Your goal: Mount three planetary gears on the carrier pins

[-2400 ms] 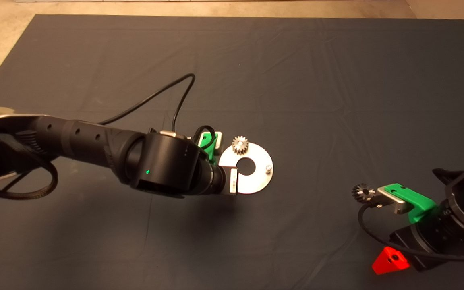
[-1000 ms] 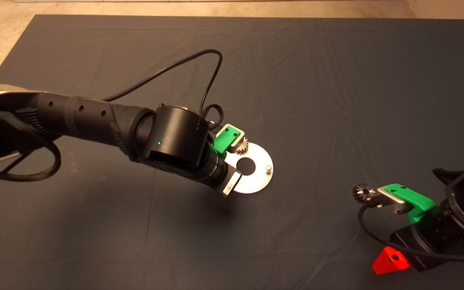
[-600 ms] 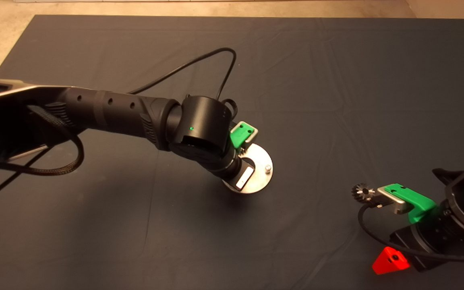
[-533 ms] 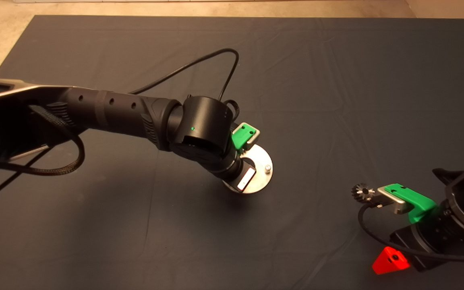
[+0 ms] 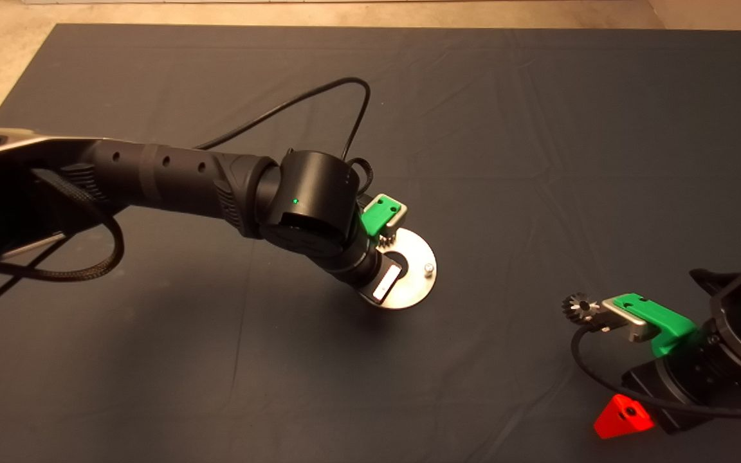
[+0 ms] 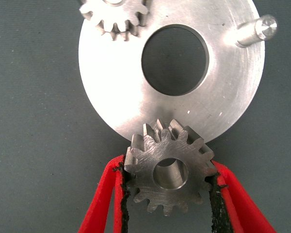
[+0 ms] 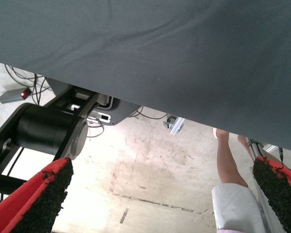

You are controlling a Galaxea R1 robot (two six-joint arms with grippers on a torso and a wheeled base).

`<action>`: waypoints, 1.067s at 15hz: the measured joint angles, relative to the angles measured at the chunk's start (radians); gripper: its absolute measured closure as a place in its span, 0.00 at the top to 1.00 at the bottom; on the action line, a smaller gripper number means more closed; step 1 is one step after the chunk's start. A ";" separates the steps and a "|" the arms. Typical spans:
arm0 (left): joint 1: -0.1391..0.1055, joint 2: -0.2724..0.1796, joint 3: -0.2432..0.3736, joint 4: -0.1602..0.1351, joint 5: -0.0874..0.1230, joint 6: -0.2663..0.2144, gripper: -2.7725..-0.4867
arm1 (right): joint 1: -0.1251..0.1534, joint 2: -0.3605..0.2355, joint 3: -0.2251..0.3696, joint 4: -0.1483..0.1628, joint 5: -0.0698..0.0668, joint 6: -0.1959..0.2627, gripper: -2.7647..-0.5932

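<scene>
My left gripper (image 6: pixel 167 165) is shut on a silvery planetary gear (image 6: pixel 169 172) and holds it over the near rim of the shiny carrier disc (image 6: pixel 111 92). Whether a pin stands under this gear I cannot tell. A second gear (image 6: pixel 115 12) sits on a pin at the disc's far side; it peeks out in the head view (image 5: pixel 385 242). One bare carrier pin (image 6: pixel 257 31) stands upright, and it also shows in the head view (image 5: pixel 429 267). A third gear (image 5: pixel 577 305) lies on the mat beside my parked right arm. The right gripper (image 7: pixel 160 204) is open and empty.
The left arm's black cable (image 5: pixel 319 116) loops over the mat behind the disc (image 5: pixel 412 286). One red finger (image 5: pixel 621 417) of the right gripper sticks out at the lower right. Past the mat's edge are a person's leg (image 7: pixel 228 160) and the robot's base (image 7: pixel 48 131).
My left arm swung from the disc's left side out over the disc, then eased back slightly, uncovering the installed gear. The right arm and the loose gear have not moved.
</scene>
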 joint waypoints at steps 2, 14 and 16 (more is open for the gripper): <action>0.000 -0.001 0.000 0.000 -0.006 -0.005 0.15 | 0.000 0.000 0.000 0.000 0.000 0.000 1.00; 0.001 0.003 0.000 0.000 -0.016 -0.039 0.15 | 0.000 0.000 0.000 0.000 0.000 0.000 1.00; 0.001 0.003 0.001 0.000 -0.016 -0.042 0.15 | 0.000 0.000 0.000 0.000 0.000 0.000 1.00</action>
